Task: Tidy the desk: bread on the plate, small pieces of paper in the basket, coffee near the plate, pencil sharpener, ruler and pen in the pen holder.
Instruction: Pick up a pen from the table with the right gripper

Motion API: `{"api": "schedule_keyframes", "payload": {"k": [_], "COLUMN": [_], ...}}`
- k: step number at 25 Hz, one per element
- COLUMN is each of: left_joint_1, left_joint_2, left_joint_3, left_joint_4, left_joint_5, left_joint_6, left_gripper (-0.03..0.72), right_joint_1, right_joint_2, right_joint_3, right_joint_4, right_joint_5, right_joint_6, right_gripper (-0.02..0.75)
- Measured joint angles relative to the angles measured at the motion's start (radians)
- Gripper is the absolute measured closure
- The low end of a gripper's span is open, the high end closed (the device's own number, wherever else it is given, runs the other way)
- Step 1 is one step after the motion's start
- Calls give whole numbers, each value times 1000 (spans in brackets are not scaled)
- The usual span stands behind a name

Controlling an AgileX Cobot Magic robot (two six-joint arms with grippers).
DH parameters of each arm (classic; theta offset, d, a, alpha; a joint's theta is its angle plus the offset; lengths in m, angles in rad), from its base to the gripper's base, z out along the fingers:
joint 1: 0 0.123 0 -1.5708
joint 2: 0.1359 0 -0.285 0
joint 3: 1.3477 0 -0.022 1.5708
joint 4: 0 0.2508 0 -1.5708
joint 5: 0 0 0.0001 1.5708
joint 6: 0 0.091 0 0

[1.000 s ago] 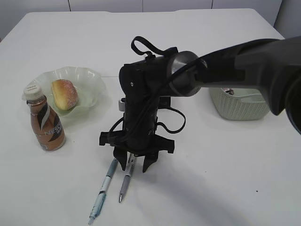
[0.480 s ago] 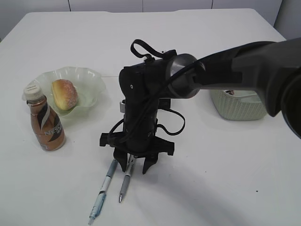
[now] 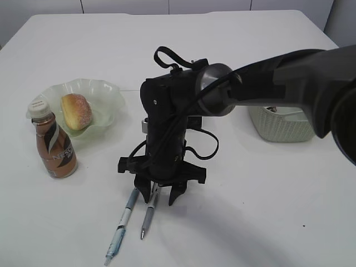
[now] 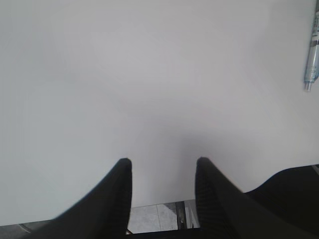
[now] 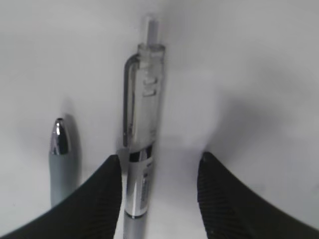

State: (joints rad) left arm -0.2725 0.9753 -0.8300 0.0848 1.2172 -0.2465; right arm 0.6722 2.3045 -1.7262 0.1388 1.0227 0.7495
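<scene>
Hovering low over the desk [image 3: 267,200], right gripper [image 3: 160,196] points straight down with jaws spread around the clicker end of the grey pen [image 3: 147,218]. In the right wrist view that pen [image 5: 141,149] lies between the fingers [image 5: 99,194], nearer the left one; actual contact cannot be told, so not a firm grasp. Second pen, blue-tipped [image 3: 121,225], lies just beside it, roughly parallel, outside the jaws. Bread [image 3: 76,111] sits on the plate [image 3: 108,92] at left, coffee [image 3: 53,146] upright just in front of the plate. Basket [image 3: 281,129] is at right, partly hidden behind the arm. Left gripper [image 4: 162,172] has jaws apart, nothing between them, over bare desk, blue pen tip [image 4: 311,64] at the frame edge.
</scene>
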Motion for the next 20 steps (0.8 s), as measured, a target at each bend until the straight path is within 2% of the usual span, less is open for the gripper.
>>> {"api": "schedule_keyframes", "payload": {"k": [7, 17, 20], "left_joint_1": [0, 0, 0], "left_joint_2": [0, 0, 0], "left_joint_3": [0, 0, 0], "left_joint_4": [0, 27, 29], "left_joint_5": [0, 0, 0], "left_joint_6": [0, 0, 0], "left_gripper": [381, 381, 381], "right_joint_1": [0, 0, 0], "right_joint_2": [2, 2, 2], "right_joint_3": [0, 0, 0], "right_joint_4": [0, -33, -45], "right_joint_5": [71, 74, 76], "right_joint_6": [0, 0, 0], "right_gripper": [342, 343, 390]}}
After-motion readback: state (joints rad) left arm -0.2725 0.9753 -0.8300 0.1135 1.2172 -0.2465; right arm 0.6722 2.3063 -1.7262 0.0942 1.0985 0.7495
